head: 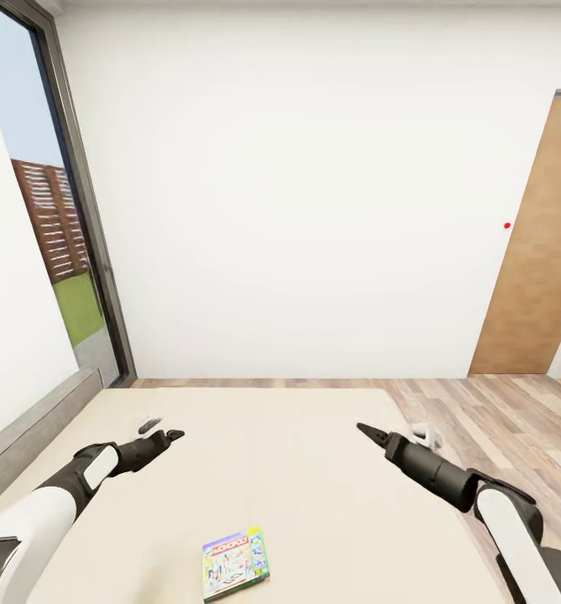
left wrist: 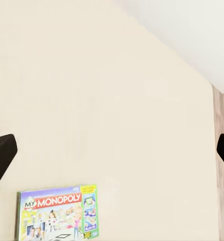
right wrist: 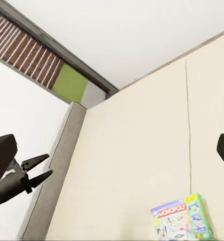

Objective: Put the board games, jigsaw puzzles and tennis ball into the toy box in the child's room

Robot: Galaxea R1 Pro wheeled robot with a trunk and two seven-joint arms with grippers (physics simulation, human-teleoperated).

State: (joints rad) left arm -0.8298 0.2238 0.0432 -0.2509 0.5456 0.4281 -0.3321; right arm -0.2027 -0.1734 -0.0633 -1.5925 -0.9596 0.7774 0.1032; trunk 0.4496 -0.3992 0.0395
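Reaching for the board game lying flat on the bed goes best low, gripping one edge; left gripper and right gripper hover beyond it, open, empty.

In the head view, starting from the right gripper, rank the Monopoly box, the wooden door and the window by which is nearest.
From the right gripper:
1. Monopoly box, on the bed, toward the robot.
2. Wooden door, far wall, right side.
3. Window, left side, across the bed; close to the door's rank.

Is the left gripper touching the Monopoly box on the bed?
Apart. Head view: bare bed lies between the open left gripper and the Monopoly box.
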